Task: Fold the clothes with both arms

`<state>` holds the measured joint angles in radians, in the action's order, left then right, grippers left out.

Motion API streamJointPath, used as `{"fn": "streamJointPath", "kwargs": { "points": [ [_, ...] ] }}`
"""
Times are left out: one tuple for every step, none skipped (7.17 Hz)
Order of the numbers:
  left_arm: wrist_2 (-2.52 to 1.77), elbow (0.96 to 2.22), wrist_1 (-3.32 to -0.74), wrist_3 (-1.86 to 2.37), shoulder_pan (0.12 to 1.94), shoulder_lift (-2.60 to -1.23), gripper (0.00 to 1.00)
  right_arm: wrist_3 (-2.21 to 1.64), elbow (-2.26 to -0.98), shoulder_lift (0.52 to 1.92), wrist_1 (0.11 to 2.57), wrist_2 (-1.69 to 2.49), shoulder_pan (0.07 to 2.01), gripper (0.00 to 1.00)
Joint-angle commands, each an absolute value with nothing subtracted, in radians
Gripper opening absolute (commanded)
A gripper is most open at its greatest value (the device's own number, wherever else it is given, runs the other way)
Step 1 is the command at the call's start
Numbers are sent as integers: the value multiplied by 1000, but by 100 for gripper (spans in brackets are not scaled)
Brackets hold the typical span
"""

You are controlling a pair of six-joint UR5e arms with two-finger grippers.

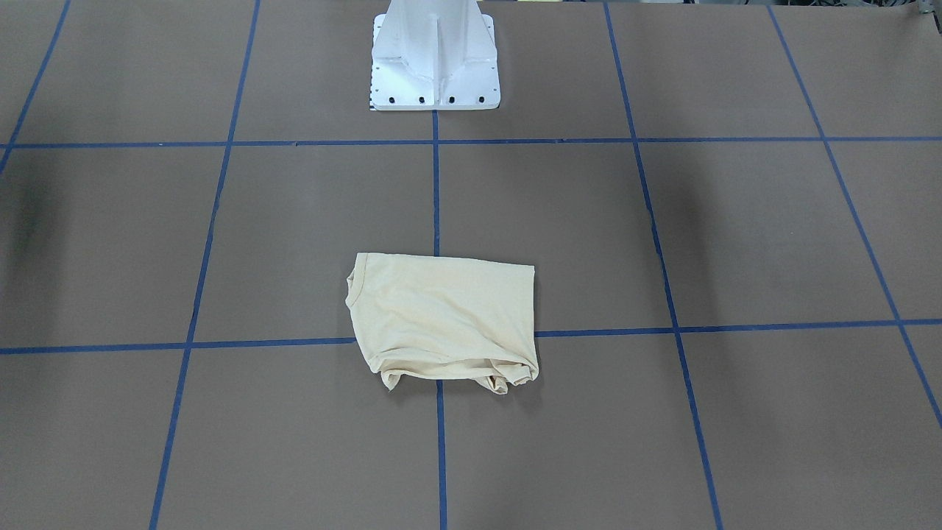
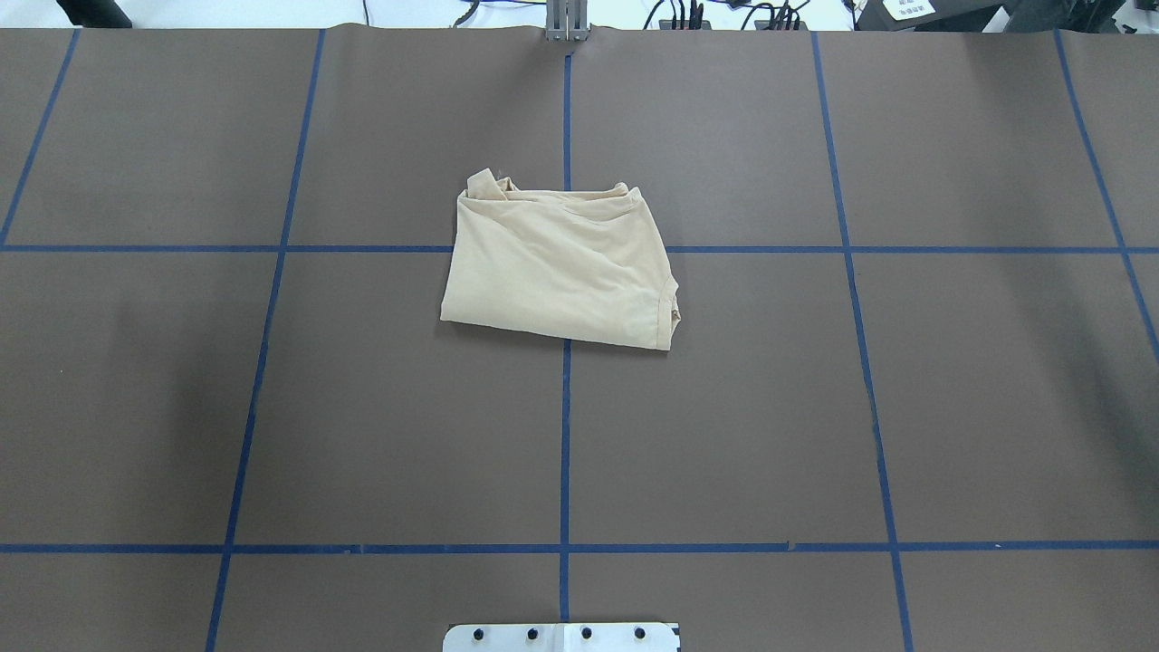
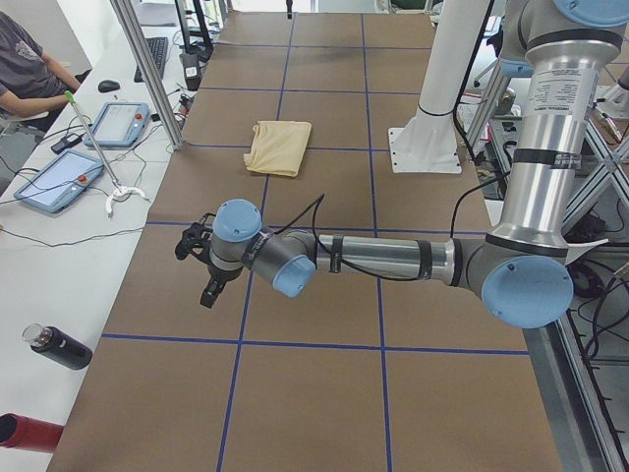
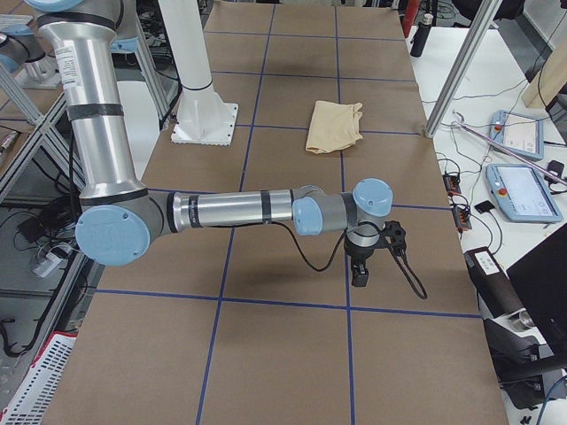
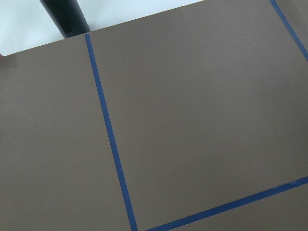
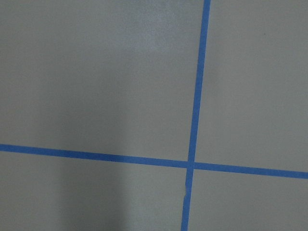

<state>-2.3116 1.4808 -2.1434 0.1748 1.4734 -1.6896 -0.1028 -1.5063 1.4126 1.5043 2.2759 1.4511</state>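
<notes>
Seemingly finished: T-shirt [image 2: 561,272] lies folded compact on desk [image 2: 815,407]; left end effector [image 3: 210,293] and right end effector [image 4: 361,270] hang well clear of T-shirt, apertures: cannot tell.

Brown table [image 2: 407,407] gridded with blue tape [image 2: 565,435]; white desk [image 3: 49,285] alongside holds tablets [image 3: 57,180].

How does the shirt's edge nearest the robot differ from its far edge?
The near edge runs straight and lies flat; the far edge is bunched and wavy. The near edge shows one clean line; the far edge shows several loose layers, a corner poking out. Both are cream fabric resting on the table.
</notes>
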Motion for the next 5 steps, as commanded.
{"fn": "streamJointPath", "kwargs": {
  "points": [
    [-2312,1483,-2148,175,1470,-1695,100,-104,-1512,1420,1474,2275,1439,100],
    [-2312,1503,-2149,176,1471,-1690,100,-104,-1540,1437,1471,2273,1440,100],
    [-2310,1531,-2149,176,1471,-1690,100,-106,-1529,1456,1471,2276,1440,100],
    [-2313,1534,-2154,176,1471,-1690,100,-103,-1528,1457,1470,2273,1440,100],
    [-2313,1534,-2155,175,1471,-1690,100,-104,-1532,1456,1470,2275,1440,100]
  ]
}}
